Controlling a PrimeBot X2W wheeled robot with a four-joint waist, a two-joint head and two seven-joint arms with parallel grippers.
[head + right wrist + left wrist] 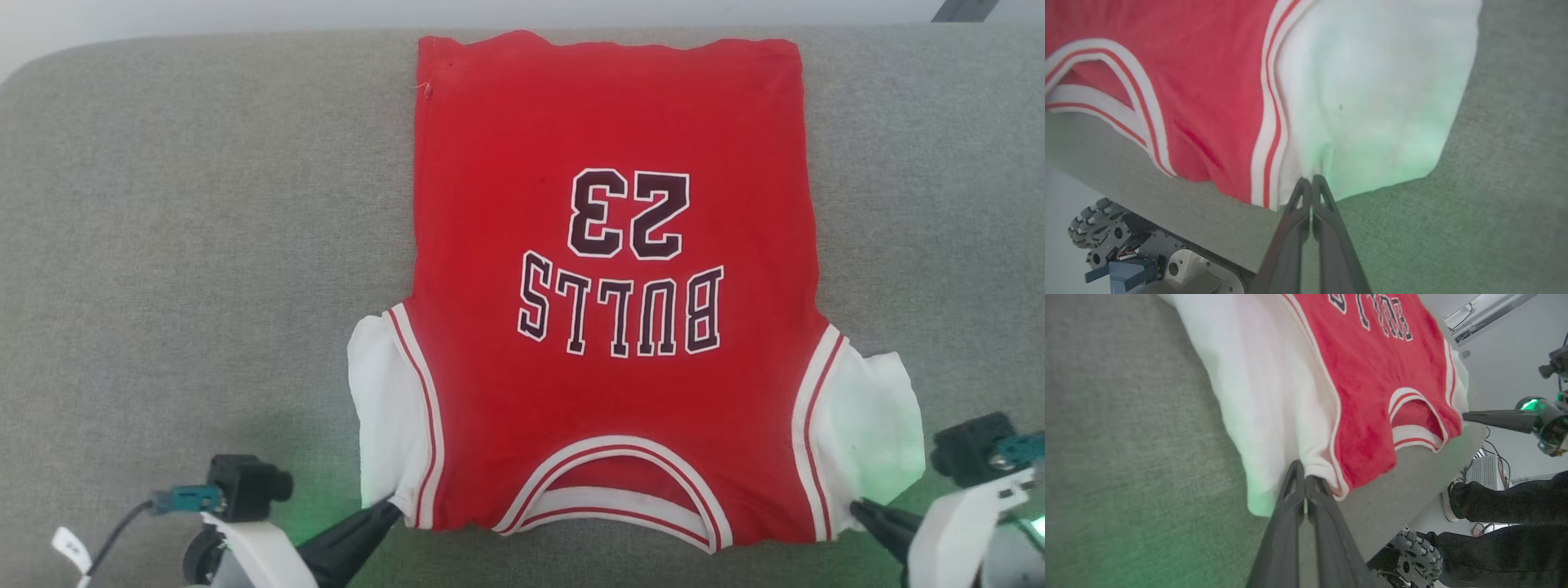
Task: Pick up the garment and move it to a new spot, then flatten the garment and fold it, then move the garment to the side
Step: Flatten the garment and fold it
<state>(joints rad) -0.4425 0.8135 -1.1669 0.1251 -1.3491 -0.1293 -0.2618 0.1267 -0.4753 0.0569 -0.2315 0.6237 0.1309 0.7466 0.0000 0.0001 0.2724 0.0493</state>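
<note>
The garment [612, 278] lies spread flat on the grey cushion, a red jersey with white sleeves, collar toward me and the black "BULLS 23" lettering upside down. My left gripper [390, 510] is shut on the garment at the near corner of its left sleeve [1257, 396], by the striped trim. My right gripper [857, 510] is shut on the garment at the near edge of the right sleeve [1372, 102]. In the left wrist view the garment [1367, 375] stretches away to the right gripper [1466, 415].
The grey cushion [188, 245] stretches wide on both sides of the garment, and its front edge runs just behind my grippers. Below that edge the right wrist view shows my wheeled base [1098, 228]. A person's dark-trousered legs [1506, 506] stand beside the cushion.
</note>
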